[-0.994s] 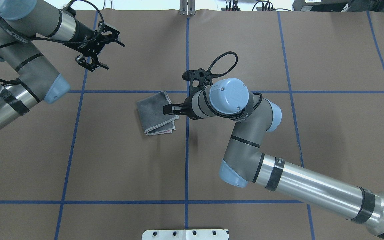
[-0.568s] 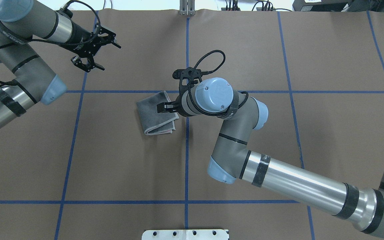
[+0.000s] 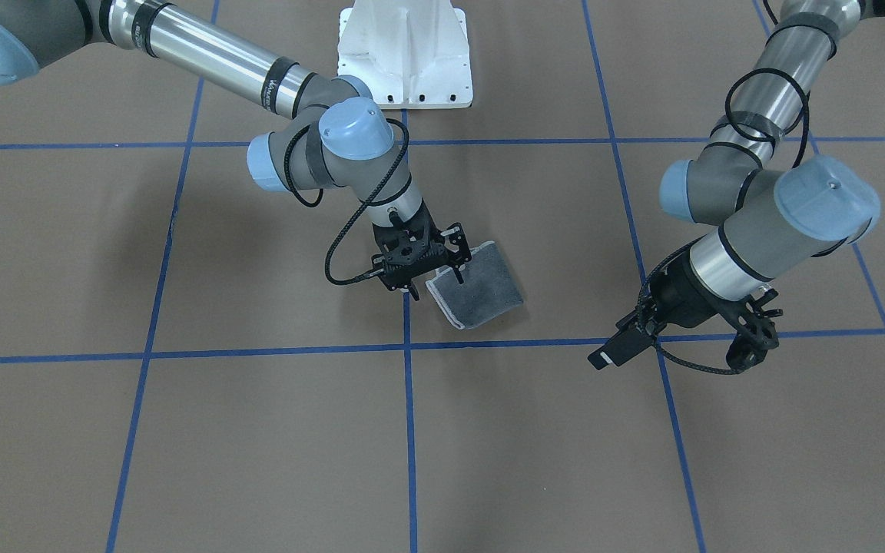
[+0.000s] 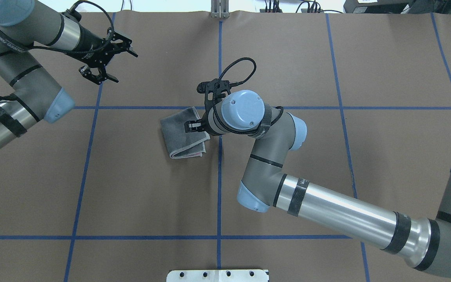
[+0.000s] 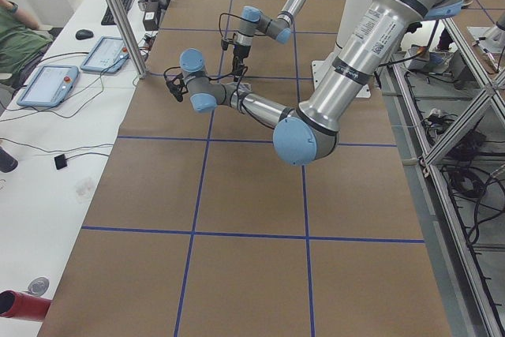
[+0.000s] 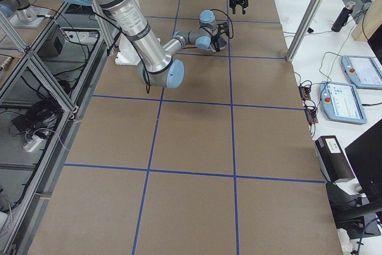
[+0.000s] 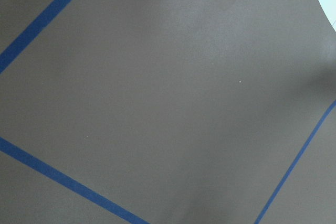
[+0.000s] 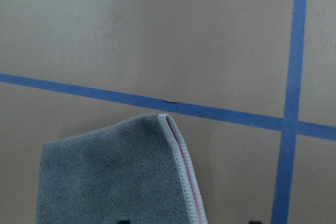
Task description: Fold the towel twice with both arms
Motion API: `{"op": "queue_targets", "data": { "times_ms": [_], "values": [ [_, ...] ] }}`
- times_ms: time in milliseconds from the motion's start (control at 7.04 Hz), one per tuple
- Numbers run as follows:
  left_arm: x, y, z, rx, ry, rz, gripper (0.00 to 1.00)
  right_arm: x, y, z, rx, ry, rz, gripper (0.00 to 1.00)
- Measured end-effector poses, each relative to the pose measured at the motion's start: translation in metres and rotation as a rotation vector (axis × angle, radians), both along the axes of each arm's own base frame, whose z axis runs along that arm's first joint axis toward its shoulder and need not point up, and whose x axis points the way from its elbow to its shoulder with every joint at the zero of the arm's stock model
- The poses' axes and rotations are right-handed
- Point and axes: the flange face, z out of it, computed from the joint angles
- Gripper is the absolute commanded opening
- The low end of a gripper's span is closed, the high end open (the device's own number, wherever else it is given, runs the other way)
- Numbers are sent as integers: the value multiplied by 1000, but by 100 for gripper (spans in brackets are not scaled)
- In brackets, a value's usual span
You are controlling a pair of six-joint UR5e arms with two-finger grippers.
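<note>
My right pincer [image 3: 436, 278] hangs, jaws apart, over an edge of the towel [image 3: 485, 292], which lies folded small on the table [image 4: 151, 196], grey out. Both folds look done, yet I'd close on the towel's edge. Well beyond the towel, my left pincer [image 4: 127, 67] hovers spread.

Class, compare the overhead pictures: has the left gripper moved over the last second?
Yes. The left gripper has slid toward the view's left, farther from the central blue tape line and the towel.
</note>
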Motion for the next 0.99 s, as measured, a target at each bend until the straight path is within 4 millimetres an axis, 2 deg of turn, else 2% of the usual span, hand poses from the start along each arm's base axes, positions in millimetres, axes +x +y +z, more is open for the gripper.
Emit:
{"op": "queue_targets", "data": {
  "times_ms": [426,568,852,994],
  "values": [
    [-3,-1,2,0,-2,-3,100,-8,2,6,17,23,-19,64],
    [-4,-2,3,1,-3,-3,100,-11,5,8,17,26,-24,51],
    [-5,-2,3,5,-5,-4,100,-15,10,9,17,28,-32,5],
    [-6,-3,3,5,-5,-5,100,-15,10,8,17,28,-32,0]
  ]
}}
